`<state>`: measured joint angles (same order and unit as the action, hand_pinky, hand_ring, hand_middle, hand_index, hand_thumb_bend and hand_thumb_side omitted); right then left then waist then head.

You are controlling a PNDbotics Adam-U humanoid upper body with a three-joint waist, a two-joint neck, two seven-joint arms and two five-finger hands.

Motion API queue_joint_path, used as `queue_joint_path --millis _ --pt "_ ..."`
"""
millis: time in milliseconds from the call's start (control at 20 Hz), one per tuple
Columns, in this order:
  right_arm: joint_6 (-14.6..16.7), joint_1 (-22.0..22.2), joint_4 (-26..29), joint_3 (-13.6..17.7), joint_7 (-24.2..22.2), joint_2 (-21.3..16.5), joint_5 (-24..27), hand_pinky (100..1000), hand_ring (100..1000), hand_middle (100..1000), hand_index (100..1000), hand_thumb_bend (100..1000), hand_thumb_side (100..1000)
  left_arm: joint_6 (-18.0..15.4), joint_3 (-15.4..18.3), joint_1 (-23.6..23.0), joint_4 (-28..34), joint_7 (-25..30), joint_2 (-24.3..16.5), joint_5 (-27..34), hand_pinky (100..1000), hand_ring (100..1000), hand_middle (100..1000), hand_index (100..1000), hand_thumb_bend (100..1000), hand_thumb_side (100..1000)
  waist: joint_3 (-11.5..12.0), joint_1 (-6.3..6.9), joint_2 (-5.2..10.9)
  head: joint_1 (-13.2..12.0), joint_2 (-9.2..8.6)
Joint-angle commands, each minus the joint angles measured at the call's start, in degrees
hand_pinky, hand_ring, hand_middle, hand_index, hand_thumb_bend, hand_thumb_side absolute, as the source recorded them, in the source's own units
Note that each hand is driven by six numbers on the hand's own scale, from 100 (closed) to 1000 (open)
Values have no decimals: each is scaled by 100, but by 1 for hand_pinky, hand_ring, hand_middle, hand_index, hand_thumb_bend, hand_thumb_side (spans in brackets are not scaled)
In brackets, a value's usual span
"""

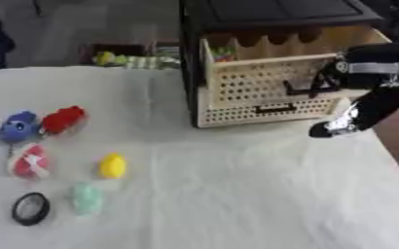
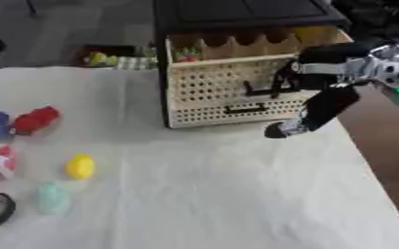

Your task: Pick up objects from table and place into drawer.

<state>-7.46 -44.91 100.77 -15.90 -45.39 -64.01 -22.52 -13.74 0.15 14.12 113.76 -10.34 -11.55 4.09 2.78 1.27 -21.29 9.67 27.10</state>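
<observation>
White cloth covers the table (image 1: pixel 237 194), where the toys wait at the left within reach: a black round disc (image 1: pixel 30 208), a pale green lump (image 1: pixel 86 198), a yellow egg-shaped piece (image 1: pixel 112 166), a red-and-white one (image 1: pixel 30 161), a blue fish (image 1: pixel 17 126) and a red plush (image 1: pixel 63 119). Farther back, the perforated wooden drawer (image 1: pixel 262 80) stands pulled out, likely to receive them. The right hand (image 1: pixel 348 121) hangs beside its front, empty; whether its fingers are curled I cannot tell.
</observation>
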Motion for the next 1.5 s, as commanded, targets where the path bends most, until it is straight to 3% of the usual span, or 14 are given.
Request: queue_joint_path --millis 50,1500 --pt "-26 0 154 140 -50 -286 170 100 100 100 764 541 627 18 10 45 83 13 -114 38 359 605 610 776 100 891 -5 -18 148 7 -19" --pt "-316 1082 1358 461 75 -841 773 100 100 100 805 540 639 30 13 34 83 20 -97 63 359 608 612 775 100 891 -68 26 176 53 -38"
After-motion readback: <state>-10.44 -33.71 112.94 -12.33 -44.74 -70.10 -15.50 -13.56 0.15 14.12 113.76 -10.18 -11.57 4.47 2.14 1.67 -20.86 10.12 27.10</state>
